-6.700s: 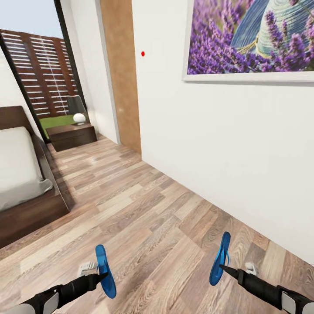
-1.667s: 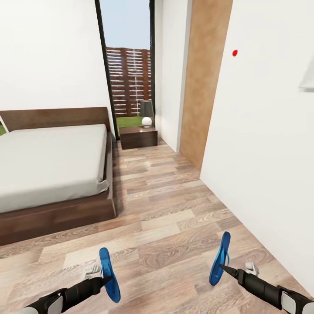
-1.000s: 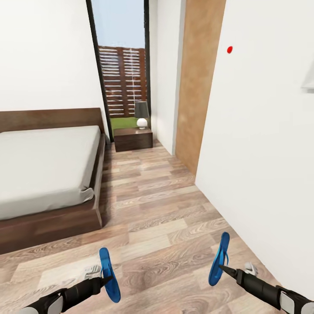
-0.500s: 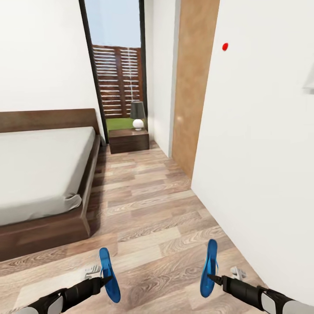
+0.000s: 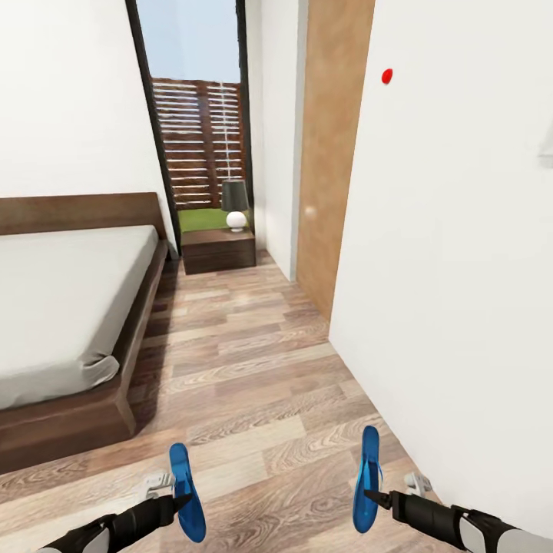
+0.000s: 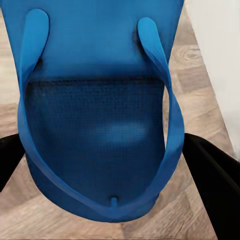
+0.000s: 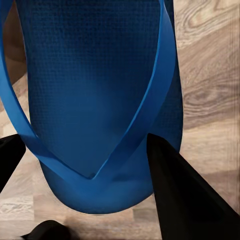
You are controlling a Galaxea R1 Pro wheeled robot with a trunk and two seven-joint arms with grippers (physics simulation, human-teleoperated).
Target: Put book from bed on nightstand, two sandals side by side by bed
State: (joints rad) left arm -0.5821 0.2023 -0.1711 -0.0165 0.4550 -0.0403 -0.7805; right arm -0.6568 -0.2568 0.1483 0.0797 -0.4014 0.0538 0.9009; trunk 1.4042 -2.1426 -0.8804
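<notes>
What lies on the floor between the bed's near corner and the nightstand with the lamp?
In the head view, only bare wood-plank floor runs from the bed to the nightstand beneath the lamp.

There is no text, label, brand, number or sign that can be read in these pictures. The blue soles of the sandals carry only a fine dotted texture, without any mark or lettering. The white walls are plain, and the small red dot on one of them has no writing.
</notes>
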